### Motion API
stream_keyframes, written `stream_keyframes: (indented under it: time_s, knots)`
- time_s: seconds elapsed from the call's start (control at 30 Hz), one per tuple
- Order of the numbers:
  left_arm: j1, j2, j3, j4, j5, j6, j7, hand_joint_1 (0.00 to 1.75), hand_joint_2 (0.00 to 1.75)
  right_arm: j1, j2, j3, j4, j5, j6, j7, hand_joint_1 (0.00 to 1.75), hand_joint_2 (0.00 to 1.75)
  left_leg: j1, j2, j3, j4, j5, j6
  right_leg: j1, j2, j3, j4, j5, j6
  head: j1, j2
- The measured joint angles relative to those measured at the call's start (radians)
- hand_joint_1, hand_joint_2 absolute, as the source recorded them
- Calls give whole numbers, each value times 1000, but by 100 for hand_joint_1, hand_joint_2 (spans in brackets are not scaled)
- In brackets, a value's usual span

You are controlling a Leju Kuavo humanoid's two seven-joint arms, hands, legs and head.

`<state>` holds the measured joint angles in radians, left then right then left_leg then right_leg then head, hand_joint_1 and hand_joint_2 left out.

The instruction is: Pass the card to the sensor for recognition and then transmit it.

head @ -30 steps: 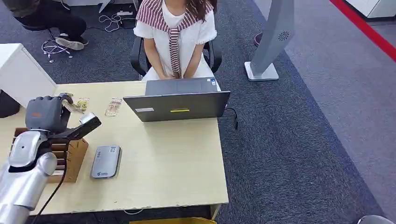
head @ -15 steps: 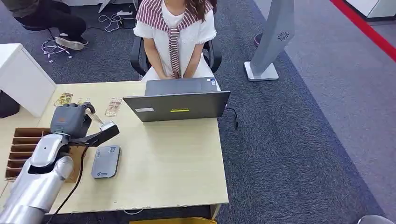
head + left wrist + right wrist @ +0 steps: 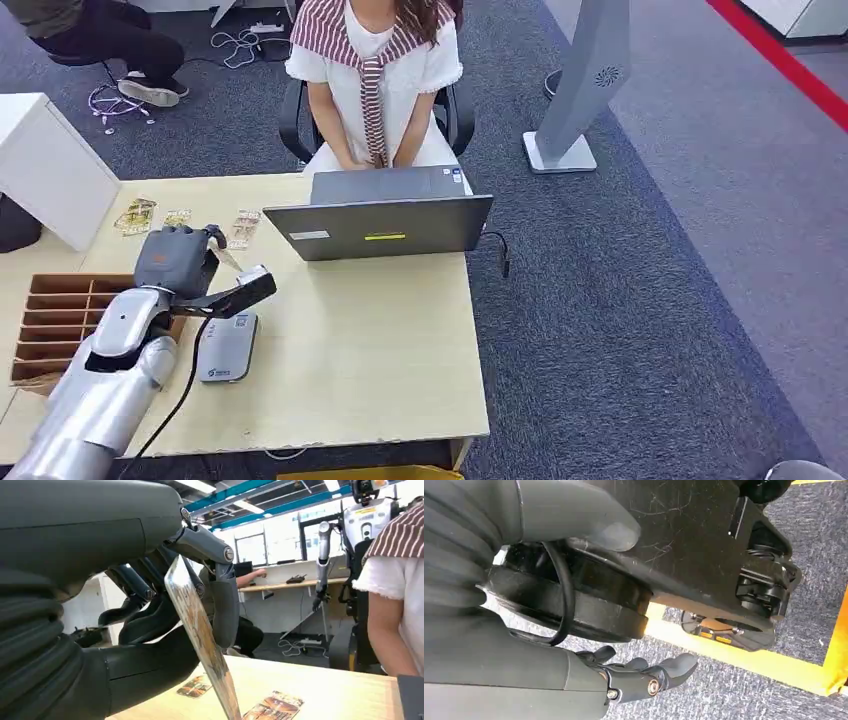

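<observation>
left hand: left hand [image 3: 178,258] holds the card [image 3: 200,630] pinched between thumb and fingers, above the table near the card reader; in the head view the card [image 3: 226,257] shows as a thin sliver at the fingers.
right hand: right hand [image 3: 644,677] hangs over grey carpet beside a yellow floor line, fingers open and extended, nothing in them.
card: edge-on and tilted in the left wrist view, clear of the tabletop.
sensor: flat grey card reader [image 3: 226,346] lies on the table [image 3: 380,340] just below the left hand, partly hidden by the wrist camera mount.
step: judged as bringing the card to the reader; scan not yet done.
how to do well: lower the card flat and face-down over the reader top, keep the pinch firm, hold steady briefly; tilted as it is, it likely won't read.
after: passing it on probably goes to the person [image 3: 375,80] seated behind the laptop [image 3: 380,225].
around: spare cards [image 3: 137,215] lie near the far table edge; brown slotted card box [image 3: 55,320] sits beside the arm; white cabinet [image 3: 45,165] at the table corner.
in the way: laptop lid stands between hand and person, so the handover needs to go over or round it; cable along the forearm hangs near the reader.
</observation>
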<state>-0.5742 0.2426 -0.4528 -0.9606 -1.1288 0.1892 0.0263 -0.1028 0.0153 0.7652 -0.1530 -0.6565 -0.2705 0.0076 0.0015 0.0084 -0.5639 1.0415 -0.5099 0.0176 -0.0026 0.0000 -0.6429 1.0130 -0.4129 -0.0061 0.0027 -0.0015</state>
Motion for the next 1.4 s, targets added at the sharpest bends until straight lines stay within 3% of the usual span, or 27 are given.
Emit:
stream_keyframes:
  time_s: [0.5, 1.4]
  knots:
    - [100, -6, 0, -34, 14, 18, 43, 175, 175, 4, 0, -18, 2, -21, -3, 1, 0, 175, 0, 0, -1, 0, 0, 0, 0, 0, 0, 0, 0, 0, 0, 0]
    - [116, -23, 0, -17, 2, -74, 51, 175, 175, 4, -1, -18, 3, -39, -5, 1, 0, 175, 0, 0, -1, 0, 0, 0, 0, 0, -1, 0, 0, 0, 0, 0]
